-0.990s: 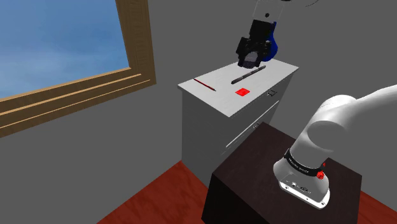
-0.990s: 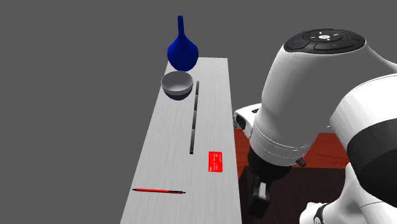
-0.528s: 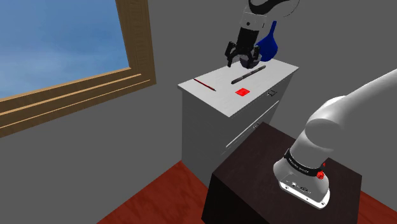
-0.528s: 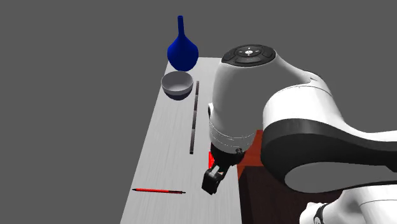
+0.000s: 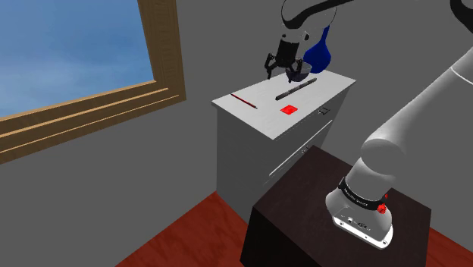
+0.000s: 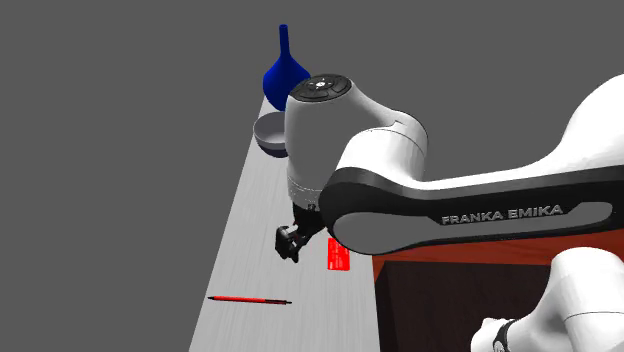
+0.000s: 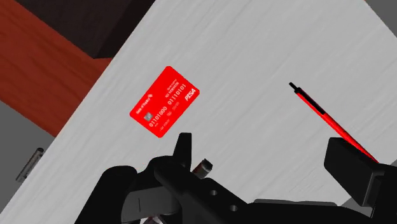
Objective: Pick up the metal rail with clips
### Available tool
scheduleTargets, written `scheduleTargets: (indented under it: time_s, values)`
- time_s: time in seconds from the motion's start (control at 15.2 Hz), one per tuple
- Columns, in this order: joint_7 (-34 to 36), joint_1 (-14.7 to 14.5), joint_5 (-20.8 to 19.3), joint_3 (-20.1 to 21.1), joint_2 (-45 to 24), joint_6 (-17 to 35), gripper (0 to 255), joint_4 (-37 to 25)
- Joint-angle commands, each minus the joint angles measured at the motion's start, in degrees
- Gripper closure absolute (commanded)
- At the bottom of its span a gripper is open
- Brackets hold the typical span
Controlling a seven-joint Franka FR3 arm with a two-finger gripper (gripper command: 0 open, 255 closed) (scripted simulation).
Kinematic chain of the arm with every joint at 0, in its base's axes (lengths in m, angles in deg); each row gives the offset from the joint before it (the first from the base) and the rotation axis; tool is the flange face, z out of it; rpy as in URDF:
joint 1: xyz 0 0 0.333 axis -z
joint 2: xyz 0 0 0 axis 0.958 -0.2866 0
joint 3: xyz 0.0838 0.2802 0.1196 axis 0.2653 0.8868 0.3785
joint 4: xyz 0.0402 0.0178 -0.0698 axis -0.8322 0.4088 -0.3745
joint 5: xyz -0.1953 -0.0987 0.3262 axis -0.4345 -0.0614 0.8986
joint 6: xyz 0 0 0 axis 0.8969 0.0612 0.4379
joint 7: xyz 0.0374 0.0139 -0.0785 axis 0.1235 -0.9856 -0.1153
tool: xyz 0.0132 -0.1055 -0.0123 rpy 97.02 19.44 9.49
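My gripper (image 5: 283,70), fingers spread wide and empty, hovers over the white cabinet top (image 5: 261,105). The rail (image 5: 296,89), a thin dark bar, lies flat just beside it, between the blue vase (image 5: 319,54) and the red card (image 5: 289,110). I judge it stiff, light and smooth, lying low: best pinched across its narrow width at mid-length, lest it tilt or slip. The grey bowl (image 6: 266,135) crowds one end; open room lies toward the red pen (image 5: 244,100), well apart.
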Motion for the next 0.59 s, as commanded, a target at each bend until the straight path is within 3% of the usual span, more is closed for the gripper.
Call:
scheduleTargets:
  time_s: [0.0, 0.53]
  values:
    - [2.9, 1.1, -0.5, -0.6, -3.2, 1.2, 0, -2.0]
    - [13.0, 5.1, -1.6, -4.2, -15.4, 4.7, 0, -10.4]
